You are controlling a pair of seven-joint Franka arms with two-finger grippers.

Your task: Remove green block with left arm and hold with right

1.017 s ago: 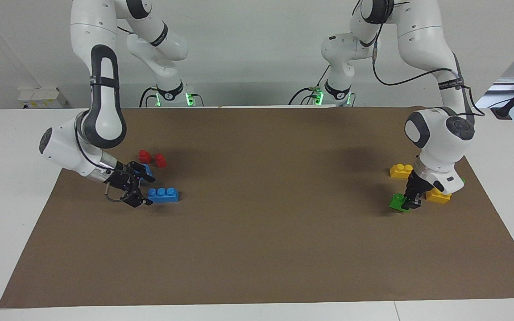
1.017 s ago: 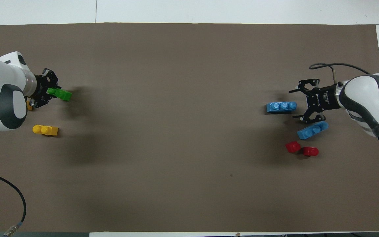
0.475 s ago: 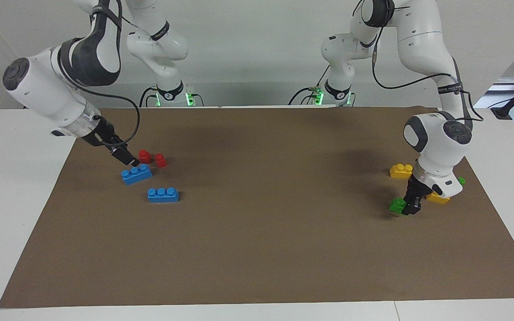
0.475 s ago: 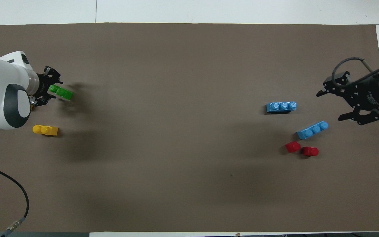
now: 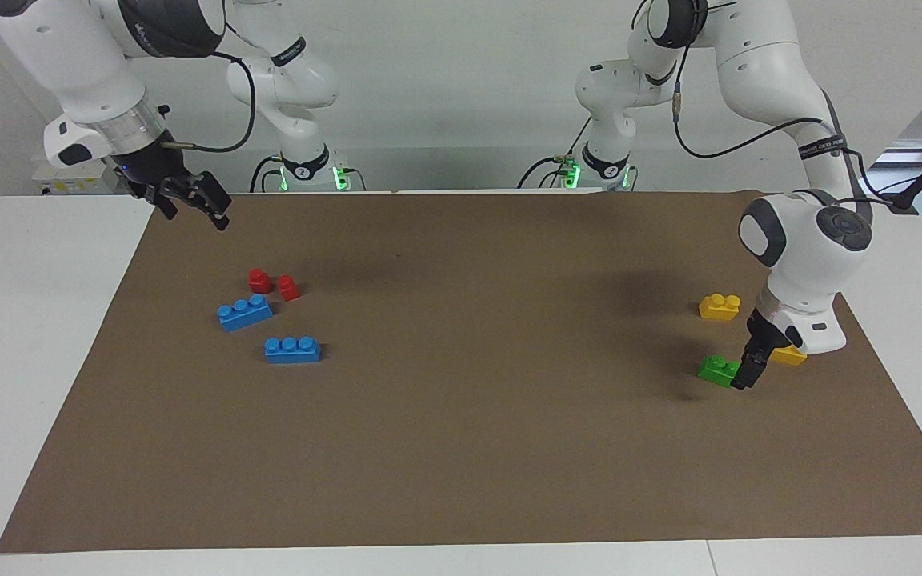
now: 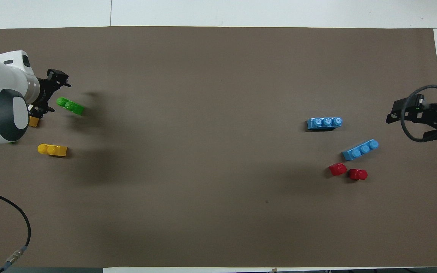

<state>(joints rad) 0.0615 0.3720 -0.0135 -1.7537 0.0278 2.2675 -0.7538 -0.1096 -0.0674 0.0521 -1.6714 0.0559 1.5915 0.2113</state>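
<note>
The green block lies on the brown mat at the left arm's end; it also shows in the overhead view. My left gripper is low at the block's end, open, with the block below its fingertips and not clamped. No finger touches it. My right gripper is open and empty, raised over the mat's right side edge at the right arm's end.
One yellow brick lies nearer to the robots than the green block; another is partly under the left wrist. Two blue three-stud bricks and two red pieces lie at the right arm's end.
My left gripper has opened and drawn back a little, leaving the green block on the mat. My right arm has risen from the blue bricks and moved out toward the mat's right side edge.
</note>
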